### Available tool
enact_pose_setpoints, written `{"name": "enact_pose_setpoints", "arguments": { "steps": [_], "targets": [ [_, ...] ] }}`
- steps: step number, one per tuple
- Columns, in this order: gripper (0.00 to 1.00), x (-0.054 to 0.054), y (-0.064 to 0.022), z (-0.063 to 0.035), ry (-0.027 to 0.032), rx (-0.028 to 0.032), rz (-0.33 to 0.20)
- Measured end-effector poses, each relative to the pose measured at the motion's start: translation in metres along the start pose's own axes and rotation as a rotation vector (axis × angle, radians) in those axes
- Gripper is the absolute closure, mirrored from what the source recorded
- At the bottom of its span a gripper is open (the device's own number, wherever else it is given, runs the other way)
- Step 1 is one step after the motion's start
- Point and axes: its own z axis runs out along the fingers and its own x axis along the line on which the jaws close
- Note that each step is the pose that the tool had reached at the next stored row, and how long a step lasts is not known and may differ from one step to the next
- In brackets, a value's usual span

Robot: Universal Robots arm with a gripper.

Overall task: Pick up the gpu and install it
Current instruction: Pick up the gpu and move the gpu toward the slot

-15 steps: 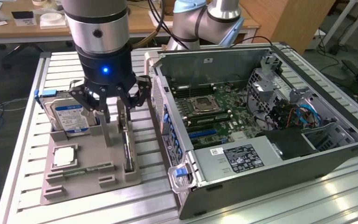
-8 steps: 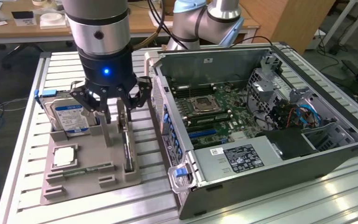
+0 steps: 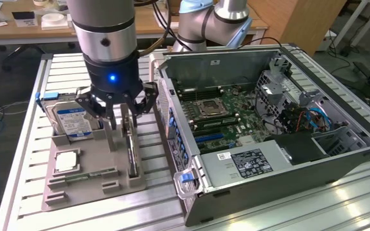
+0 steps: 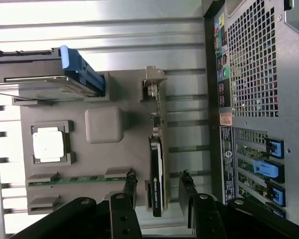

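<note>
End effector (image 4: 158,175), fingers spread open, is pictured at lower centre straddling the thin green-and-black gpu (image 4: 156,149), seated in its grey tray (image 4: 97,157); pickup and installation are not yet done.

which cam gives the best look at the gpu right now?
Wrist view: the gpu stands on edge in the gray holder, and its whole length is visible, from silver bracket to black cooler. In the exterior view it is a thin edge-on strip, partly hidden by the open gripper.
</note>
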Motion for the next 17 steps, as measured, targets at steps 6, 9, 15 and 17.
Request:
{"name": "enact_pose_setpoints", "arguments": {
  "steps": [6, 9, 15, 17],
  "targets": [
    [0.53, -0.001, -0.0004, 0.0104, -0.0001, -0.0001, 0.000],
    [0.53, -0.001, -0.0005, 0.0114, 0.0001, 0.0001, 0.000],
    [0.53, -0.001, -0.0005, 0.0136, -0.0003, -0.0003, 0.000],
    [0.53, -0.001, -0.0007, 0.0167, -0.0001, -0.0001, 0.000]
  ]
}}
